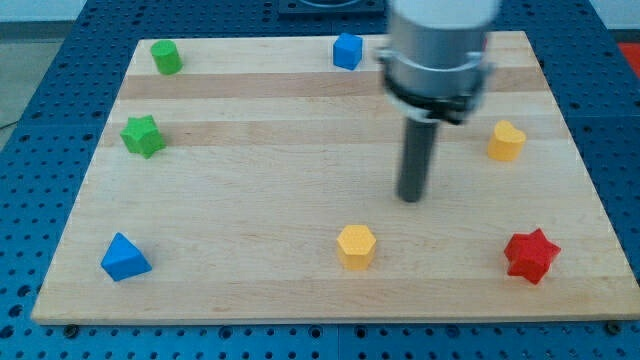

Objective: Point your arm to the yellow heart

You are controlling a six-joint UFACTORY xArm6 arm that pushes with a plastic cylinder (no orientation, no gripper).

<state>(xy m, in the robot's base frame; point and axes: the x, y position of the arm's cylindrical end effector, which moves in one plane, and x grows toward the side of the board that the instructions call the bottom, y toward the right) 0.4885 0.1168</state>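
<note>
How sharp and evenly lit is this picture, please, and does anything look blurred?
In the camera view the light is soft and even, without glare on the wooden board. The arm's grey body and my tip look smeared. The yellow heart, to the tip's right, and the red star are slightly soft, each with only a faint shadow.

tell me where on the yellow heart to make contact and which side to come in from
There is no hand here, so it is touch, not grip. My tip sits to the view's left of the yellow heart and a little lower. Coming from the view's left onto its left-facing side looks best: the path between is bare board, with the yellow hexagon and red star well below it.
</note>
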